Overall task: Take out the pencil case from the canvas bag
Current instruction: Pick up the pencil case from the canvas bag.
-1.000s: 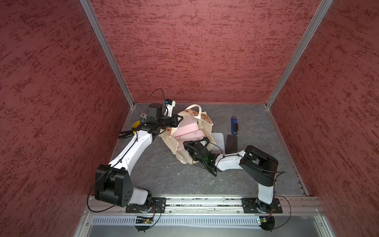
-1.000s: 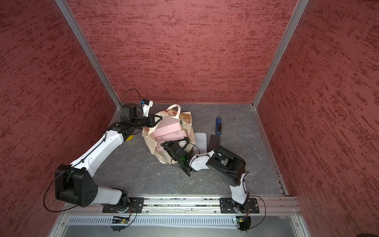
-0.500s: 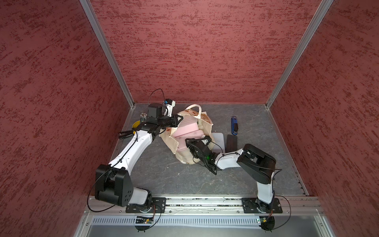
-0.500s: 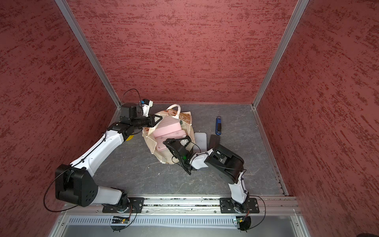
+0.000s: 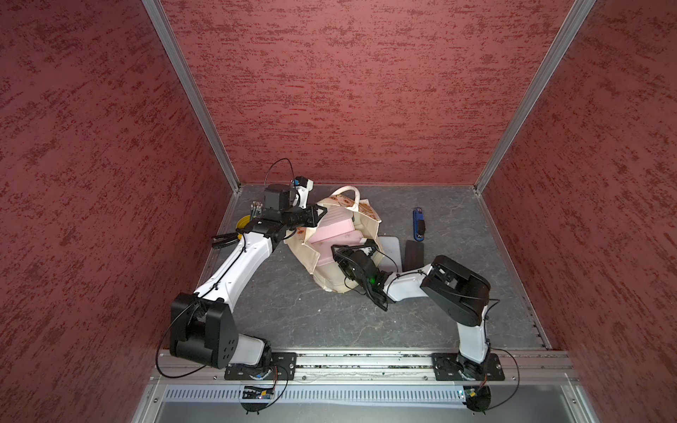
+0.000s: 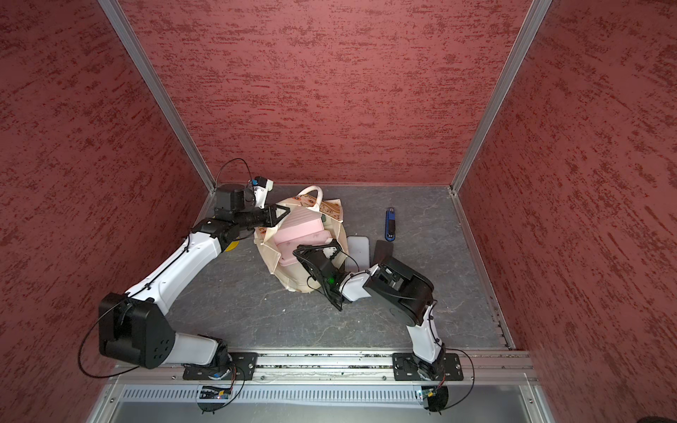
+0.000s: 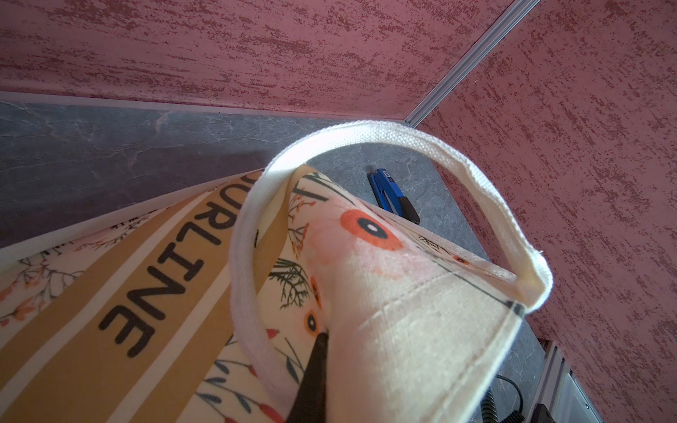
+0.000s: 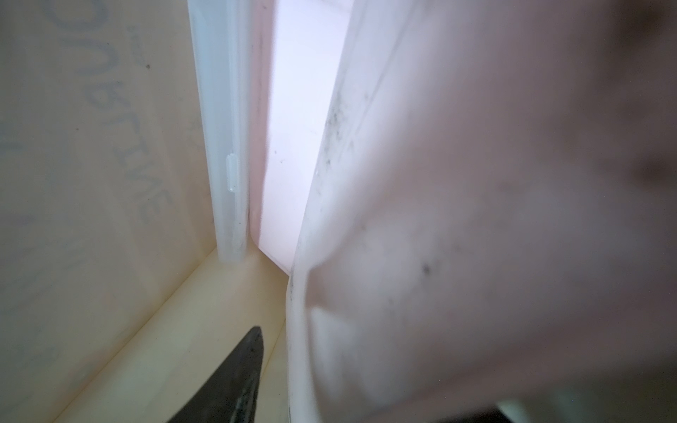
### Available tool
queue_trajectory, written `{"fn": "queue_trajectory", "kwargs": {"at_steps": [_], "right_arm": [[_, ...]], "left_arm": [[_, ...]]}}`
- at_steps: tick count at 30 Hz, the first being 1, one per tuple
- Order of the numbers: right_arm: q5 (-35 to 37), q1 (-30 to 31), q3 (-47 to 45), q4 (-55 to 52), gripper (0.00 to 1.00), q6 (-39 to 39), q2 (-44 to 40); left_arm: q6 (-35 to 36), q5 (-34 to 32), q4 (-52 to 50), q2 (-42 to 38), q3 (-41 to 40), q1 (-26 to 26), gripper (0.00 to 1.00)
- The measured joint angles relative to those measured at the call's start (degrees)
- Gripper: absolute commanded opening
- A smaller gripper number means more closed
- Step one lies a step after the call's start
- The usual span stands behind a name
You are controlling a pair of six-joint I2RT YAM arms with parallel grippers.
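Pencil case [image 5: 333, 229], pink, lies inside canvas bag [image 5: 329, 280] at table's 12 o'clock, not out yet. Left gripper [image 5: 317, 213] pinches bag rim at 11 o'clock, mouth held open. Right gripper [image 5: 353, 250] reaches in from 5 o'clock beside the case; can't tell if its jaws grip it. Remaining: grasp, pull clear.

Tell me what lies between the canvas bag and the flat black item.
A pale flat slab with rounded corners lies there, visible in both top views.
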Motion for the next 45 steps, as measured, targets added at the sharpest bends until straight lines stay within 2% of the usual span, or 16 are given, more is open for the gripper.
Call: {"fn": "queue_trajectory", "kwargs": {"at_steps": [9, 19, 24, 28, 35, 45], "right_arm": [[-0.2, -0.2, -0.3, 3.4, 0.54, 1.5, 0.4], [-0.2, -0.2, -3.1, 6.3, 0.36, 2.3, 0.4], [-0.2, -0.2, -3.1, 7.3, 0.35, 1.9, 0.3], [-0.5, -0.2, -3.1, 6.8, 0.34, -0.3, -0.9], [-0.9, -0.1, -3.1, 4.2, 0.26, -5.2, -6.0], [-0.9, 0.4, -4.1, 0.6, 0.26, -11.9, -14.1]], "left_arm": [[0.0, 0.0, 0.0, 0.0, 0.0, 0.3, 0.0], [0.0, 0.3, 0.0, 0.0, 0.0, 0.3, 0.0], [0.0, 0.4, 0.0, 0.0, 0.0, 0.3, 0.0], [0.0, 0.3, 0.0, 0.0, 0.0, 0.3, 0.0], [0.0, 0.1, 0.0, 0.0, 0.0, 0.6, 0.0], [0.0, -0.1, 0.0, 0.0, 0.0, 0.8, 0.0]]}}
